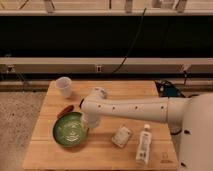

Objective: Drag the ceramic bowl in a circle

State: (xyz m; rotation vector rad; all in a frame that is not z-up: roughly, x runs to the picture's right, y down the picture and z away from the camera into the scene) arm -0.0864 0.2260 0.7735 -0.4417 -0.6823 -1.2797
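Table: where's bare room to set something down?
Free: back of table, from white cup to right edge, behind arm; front strip between ceramic bowl and packet. Crowded: left, where red item, bowl and gripper at its right rim cluster; front right, packet and bottle.

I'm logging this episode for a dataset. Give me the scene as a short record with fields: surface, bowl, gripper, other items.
surface: light wooden table
target: wide round green glazed ceramic bowl, front left of the table
gripper: gripper shut on the bowl's right rim, white arm reaching in from the right
back left: small white cup, upright, apart from the bowl
behind bowl: red oblong item, close to the bowl's far rim
right of bowl: pale flat packet; white bottle lying down
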